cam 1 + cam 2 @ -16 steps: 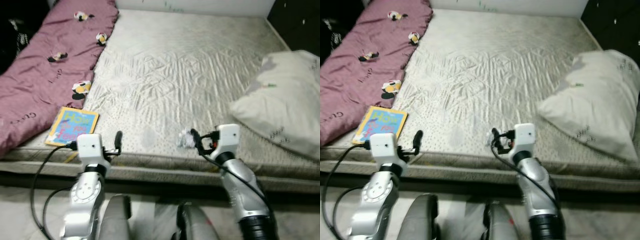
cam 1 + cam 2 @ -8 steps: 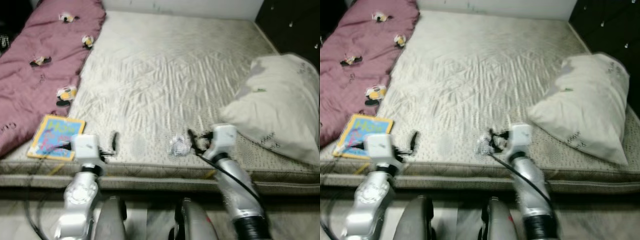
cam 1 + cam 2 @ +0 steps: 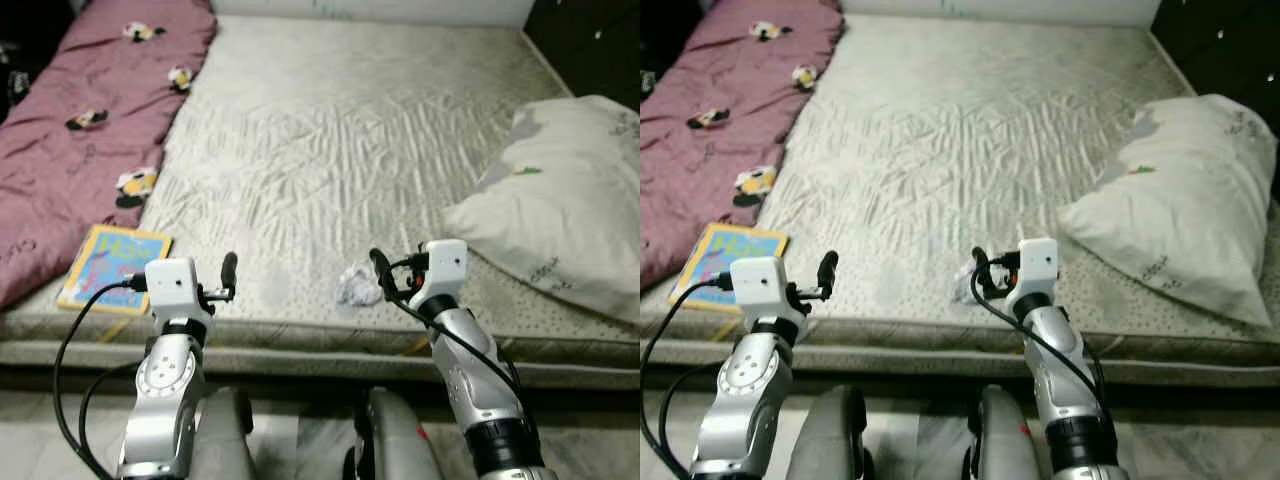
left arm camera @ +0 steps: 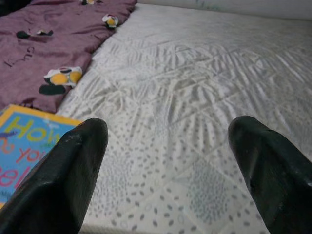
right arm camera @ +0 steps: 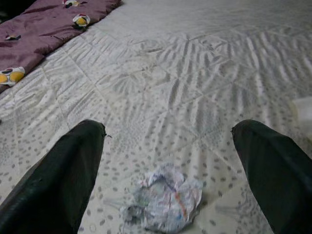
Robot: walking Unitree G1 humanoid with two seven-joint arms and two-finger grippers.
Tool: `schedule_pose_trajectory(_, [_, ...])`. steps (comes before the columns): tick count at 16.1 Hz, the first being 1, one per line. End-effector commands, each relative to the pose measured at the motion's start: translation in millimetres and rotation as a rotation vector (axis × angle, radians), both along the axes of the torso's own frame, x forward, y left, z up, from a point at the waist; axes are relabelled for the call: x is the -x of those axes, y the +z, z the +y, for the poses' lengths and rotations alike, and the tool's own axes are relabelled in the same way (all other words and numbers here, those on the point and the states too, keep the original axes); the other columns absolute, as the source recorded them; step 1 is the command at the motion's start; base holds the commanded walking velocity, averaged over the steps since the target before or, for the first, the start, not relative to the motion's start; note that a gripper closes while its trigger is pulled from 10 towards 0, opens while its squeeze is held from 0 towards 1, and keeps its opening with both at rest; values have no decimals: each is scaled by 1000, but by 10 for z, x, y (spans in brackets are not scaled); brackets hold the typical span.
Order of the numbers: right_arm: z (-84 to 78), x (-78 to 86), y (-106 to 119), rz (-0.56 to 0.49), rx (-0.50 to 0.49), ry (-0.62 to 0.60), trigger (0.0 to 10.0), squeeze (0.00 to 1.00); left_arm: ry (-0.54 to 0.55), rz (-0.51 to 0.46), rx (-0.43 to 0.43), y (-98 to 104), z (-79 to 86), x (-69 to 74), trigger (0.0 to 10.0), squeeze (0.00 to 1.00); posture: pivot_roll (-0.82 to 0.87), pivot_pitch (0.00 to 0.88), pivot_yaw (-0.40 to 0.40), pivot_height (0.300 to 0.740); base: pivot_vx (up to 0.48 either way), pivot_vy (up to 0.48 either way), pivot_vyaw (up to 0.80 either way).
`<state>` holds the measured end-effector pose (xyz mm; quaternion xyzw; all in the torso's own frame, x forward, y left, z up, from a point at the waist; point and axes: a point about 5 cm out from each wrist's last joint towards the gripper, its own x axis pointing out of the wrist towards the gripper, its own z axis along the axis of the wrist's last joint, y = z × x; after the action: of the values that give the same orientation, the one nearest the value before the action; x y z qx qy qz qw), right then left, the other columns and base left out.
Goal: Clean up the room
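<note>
paper wad (image 5: 165, 204): crumpled lump, no clear long axis, on mattress (image 3: 350, 130) just ahead of right gripper (image 5: 168, 161)
right gripper: spread wide, empty
left gripper (image 4: 168, 161): wide, empty
book (image 3: 113, 268): beside left gripper, cover reads "How"

A wide bed (image 3: 330, 130) with a pale quilted cover stands against a white wall (image 3: 370, 8), beside dark furniture (image 3: 585, 45).

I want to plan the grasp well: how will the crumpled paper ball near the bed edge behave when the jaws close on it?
The crumpled paper ball looks loosely wadded, so it will probably squash and feel very light. Its irregular folds suggest it will hardly roll. It lies free on the mattress, in front of the open right gripper, so a light push would likely slide it.
</note>
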<state>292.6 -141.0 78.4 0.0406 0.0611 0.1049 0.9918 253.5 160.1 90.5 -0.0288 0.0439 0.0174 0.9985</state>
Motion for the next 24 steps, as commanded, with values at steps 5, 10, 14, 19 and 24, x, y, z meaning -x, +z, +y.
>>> schedule_pose_trajectory(5, [11, -20, -56, 25, 6, 22, 10000, 0, 49, 30, -8, -25, 72, 109, 10000, 0, 49, 91, -45, 572, 0, 0, 0])
schedule_pose_trajectory(10, [189, -80, -142, 58, 46, 96, 10000, 0, 98, 113, -51, -50, 246, 331, 10000, 0, 111, 207, -89, 572, 0, 0, 0])
schedule_pose_trajectory(14, [470, -136, -168, 55, 43, 170, 10000, 0, 121, 156, -75, -11, 331, 530, 10000, 0, 154, 284, -79, 572, 0, 0, 0])
schedule_pose_trajectory(19, [522, -232, -128, 27, 13, 161, 10000, 0, 108, 189, -61, 61, 254, 688, 10000, 0, 181, 348, -72, 572, 0, 0, 0])
schedule_pose_trajectory(24, [646, -374, 66, -67, 9, 195, 10000, 0, 103, 228, -47, 81, 192, 863, 10000, 0, 212, 386, -66, 549, 0, 0, 0])
